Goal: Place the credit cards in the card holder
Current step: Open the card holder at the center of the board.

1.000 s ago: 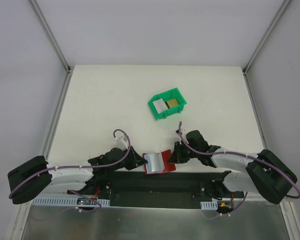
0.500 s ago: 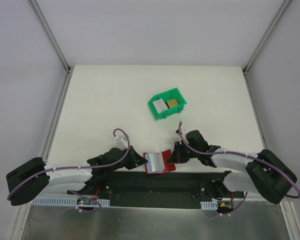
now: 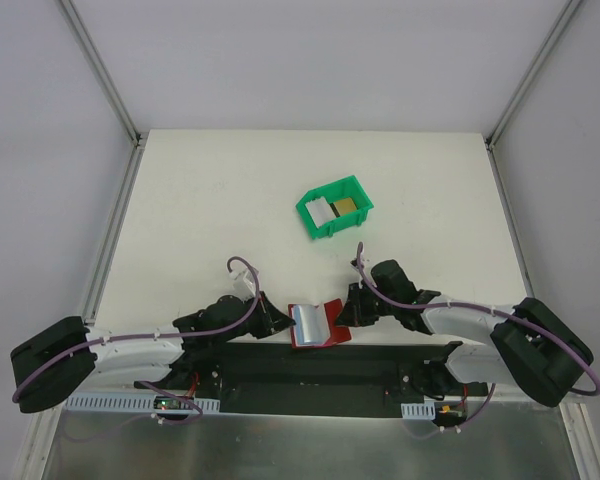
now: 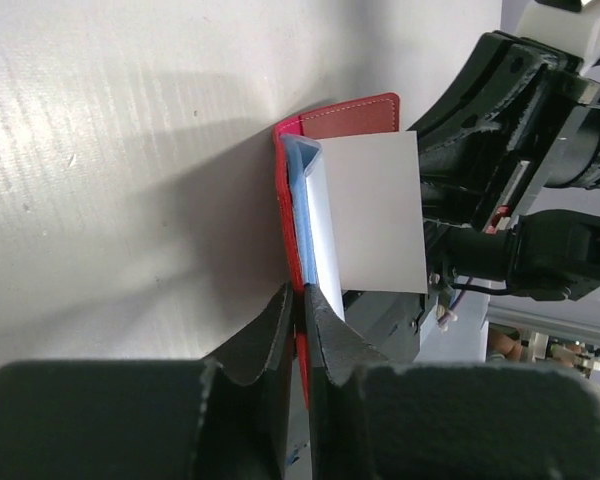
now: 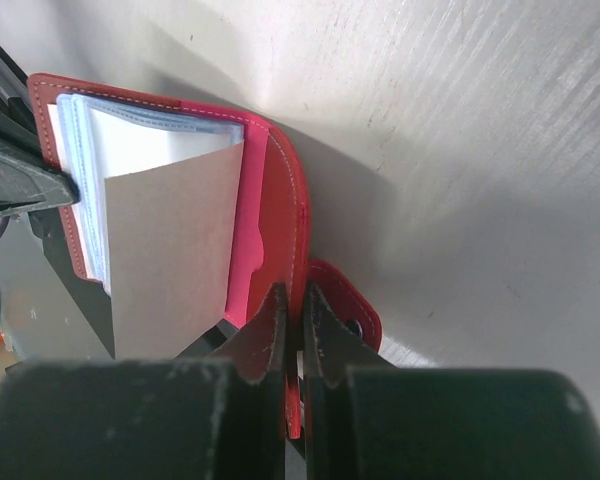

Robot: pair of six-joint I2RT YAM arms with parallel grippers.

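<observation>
- Left fingers [image 4: 265, 345] pinch the red wallet [image 3: 315, 325] by its left cover.
- Right fingers [image 5: 263, 335] pinch its right cover.
- It stands open at the worktop [image 3: 220, 220] near edge, a white card [image 4: 375, 215] poking from its pocket.

The overhead view is lit brightly and evenly from above; the table [image 3: 230, 200] is washed almost white, with only faint, soft shadows under the arms [image 3: 140, 345]. In both wrist views a broad soft shadow is thrown on the table beside the card holder [image 4: 350, 112]. The white card [image 4: 370, 210] is nearly overexposed, and the close fingers [image 4: 265, 345] are rendered dark and blurred.
</observation>
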